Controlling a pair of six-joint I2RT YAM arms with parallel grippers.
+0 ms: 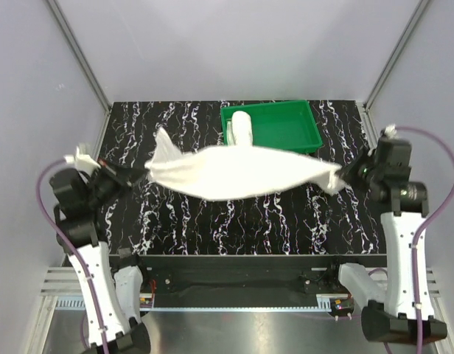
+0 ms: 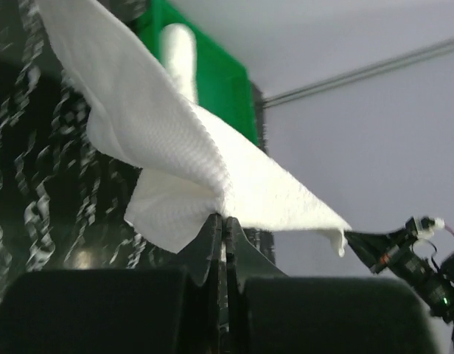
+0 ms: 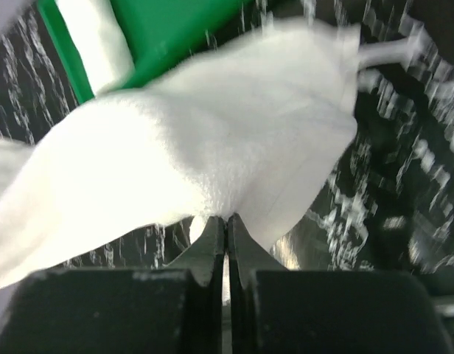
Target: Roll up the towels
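Aloft, left tool (image 1: pixel 144 175) and right tool (image 1: pixel 343 175) pinch opposite ends of a soft, terry white towel (image 1: pixel 242 171)

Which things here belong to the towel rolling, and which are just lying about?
Job: long towel, pinched at its ends by left gripper and right gripper; small rolled towel.
Lying about: green tray holding that roll; marbled table.

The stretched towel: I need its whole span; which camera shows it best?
The top external view: the stretched towel hangs whole between the left gripper and the right gripper. The left wrist view sees it foreshortened from its pinched end; the right wrist view is a blurred close-up.
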